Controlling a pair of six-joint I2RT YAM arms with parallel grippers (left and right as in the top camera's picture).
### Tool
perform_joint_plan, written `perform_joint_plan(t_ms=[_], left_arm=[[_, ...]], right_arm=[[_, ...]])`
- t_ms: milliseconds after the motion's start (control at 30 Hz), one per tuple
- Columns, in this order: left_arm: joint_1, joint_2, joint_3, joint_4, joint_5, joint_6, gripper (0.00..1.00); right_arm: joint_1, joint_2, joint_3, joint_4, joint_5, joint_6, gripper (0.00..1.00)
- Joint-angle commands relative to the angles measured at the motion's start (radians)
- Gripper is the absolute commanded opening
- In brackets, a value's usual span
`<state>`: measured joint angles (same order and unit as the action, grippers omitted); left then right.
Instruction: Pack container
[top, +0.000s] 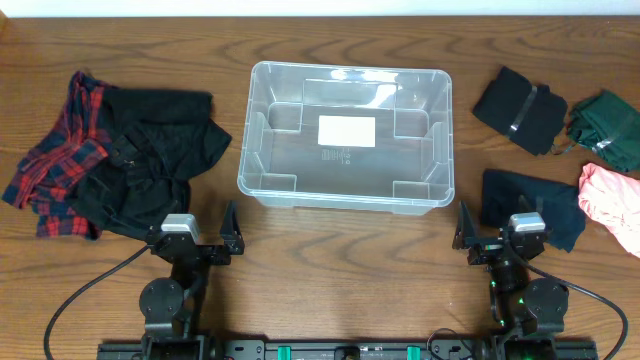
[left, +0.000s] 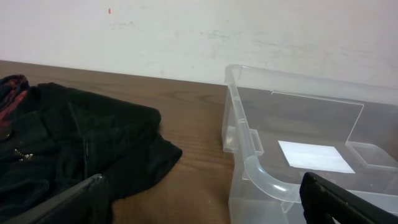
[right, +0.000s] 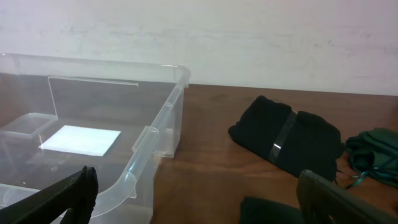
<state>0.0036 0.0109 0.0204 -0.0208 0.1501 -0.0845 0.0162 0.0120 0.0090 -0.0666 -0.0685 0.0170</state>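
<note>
The container (top: 340, 198) sits upright at the middle of the table (top: 340, 270), with only a white label (top: 346, 131) on its base. Both arms are parked at the table's 6 o'clock edge.

The left gripper (top: 195, 236) is at 7 o'clock from the container, its fingers (left: 74, 202) spread wide and holding nothing. The right gripper (top: 500, 236) is at 5 o'clock, its fingers (right: 65, 196) likewise released and bare.

At the container's 9 o'clock lies a crumpled black garment (top: 150, 160), overlapping a red plaid cloth (top: 55, 160) on its far side. At 3 o'clock, apart from the container, lie a folded black bundle (top: 520, 110), a green cloth (top: 610, 125), a pink cloth (top: 610, 200) and a dark cloth (top: 530, 200) close to the right gripper.
</note>
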Motion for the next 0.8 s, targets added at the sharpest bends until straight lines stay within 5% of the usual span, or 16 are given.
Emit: perform_joint_plan(t_ms=[0,333,500,767], left_arm=[[-0.003,-0.005,-0.016,-0.035,-0.031,0.032,0.98],[-0.002,-0.005,-0.016,-0.015,-0.072,0.030,0.98],[-0.002,0.009,0.028,-0.026,0.053,0.035,0.98],[-0.002,0.392,0.414,-0.173,0.013,0.153,0.98]], right_arm=[[-0.002,-0.005,-0.003,-0.002,0.001,-0.011,0.99],[-0.002,-0.005,-0.003,-0.002,0.001,-0.011,0.99],[-0.002,-0.005,-0.003,-0.002,0.001,-0.011,0.99],[-0.002,-0.005,-0.003,-0.002,0.001,-0.011,0.99]])
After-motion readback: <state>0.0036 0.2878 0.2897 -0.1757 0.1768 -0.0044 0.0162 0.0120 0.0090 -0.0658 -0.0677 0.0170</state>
